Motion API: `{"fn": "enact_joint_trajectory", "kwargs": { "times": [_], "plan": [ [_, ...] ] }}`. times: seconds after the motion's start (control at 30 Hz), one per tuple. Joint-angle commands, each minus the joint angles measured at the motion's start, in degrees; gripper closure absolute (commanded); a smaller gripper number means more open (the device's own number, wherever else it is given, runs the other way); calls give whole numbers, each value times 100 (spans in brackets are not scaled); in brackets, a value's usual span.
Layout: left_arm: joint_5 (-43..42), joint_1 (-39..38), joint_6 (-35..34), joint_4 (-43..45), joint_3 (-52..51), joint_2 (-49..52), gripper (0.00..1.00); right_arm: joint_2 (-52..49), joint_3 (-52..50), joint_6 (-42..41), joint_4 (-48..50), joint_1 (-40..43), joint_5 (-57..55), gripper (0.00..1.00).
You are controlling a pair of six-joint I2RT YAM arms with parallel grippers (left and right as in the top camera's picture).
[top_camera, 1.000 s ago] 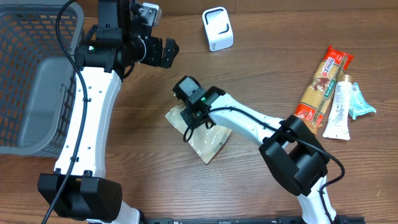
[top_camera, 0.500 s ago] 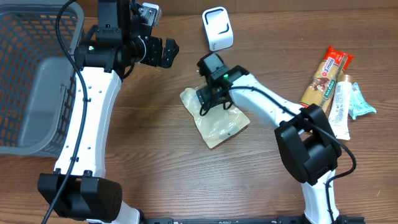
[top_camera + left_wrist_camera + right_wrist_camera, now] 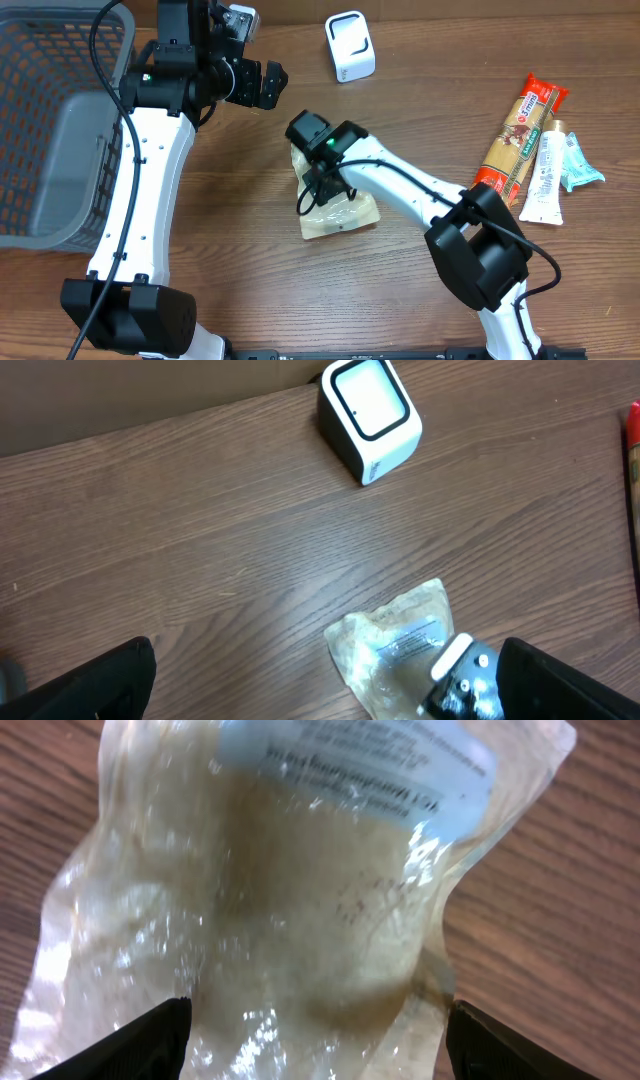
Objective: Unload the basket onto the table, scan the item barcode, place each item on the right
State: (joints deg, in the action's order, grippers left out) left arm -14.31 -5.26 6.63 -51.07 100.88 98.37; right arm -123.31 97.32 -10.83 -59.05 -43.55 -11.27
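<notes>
pouch [image 3: 340, 212]: clear bag of pale grain or powder, flat on the table [image 3: 230, 260], below the scanner [image 3: 350, 46] and well apart from it.
label [image 3: 370, 760]: printed strip at one end, facing up; too blurred to tell whether it carries a barcode.
handling: looks light and floppy; the glossy film is likely slippery, and the contents would shift and sag if it were lifted by a corner.
where to hold: best across the filled middle or a side seam, clear of the label.
right gripper [image 3: 318, 1040]: right over the pouch, fingers spread wide, gripping nothing.
left gripper [image 3: 265, 85]: wide, empty, away from the pouch.
risk: creased film may glare over the print.
</notes>
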Motion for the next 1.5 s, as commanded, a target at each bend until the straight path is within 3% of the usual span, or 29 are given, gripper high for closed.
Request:
{"fn": "enact_joint_trajectory", "kwargs": {
  "times": [0.0,0.3,0.47,0.67,0.93,1.03,1.13,1.2,1.47],
  "plan": [
    [-13,-42,109,11,52,-87,0,-57,37,-597,-50,-22,-487,18],
    [-13,-39,109,11,52,-87,0,74,892,-748,-496,-22,-518,15],
    [-13,-39,109,11,52,-87,0,87,1134,-1178,-756,-48,223,16],
    [-13,-39,109,11,52,-87,0,81,354,-2201,-564,-107,599,21],
    [-13,-39,109,11,52,-87,0,61,-955,-2243,831,-118,1244,24],
    [-13,-39,109,11,52,-87,0,-31,-1108,-2393,1012,-85,1248,31],
    [-13,-39,109,11,52,-87,0,-66,-1108,-2522,1038,-7,1248,57],
    [-13,-39,109,11,52,-87,0,-72,-1108,-2522,1075,17,1248,66],
    [-13,-39,109,11,52,-87,0,-74,-1025,-2393,1113,76,1248,78]
  ]
}}
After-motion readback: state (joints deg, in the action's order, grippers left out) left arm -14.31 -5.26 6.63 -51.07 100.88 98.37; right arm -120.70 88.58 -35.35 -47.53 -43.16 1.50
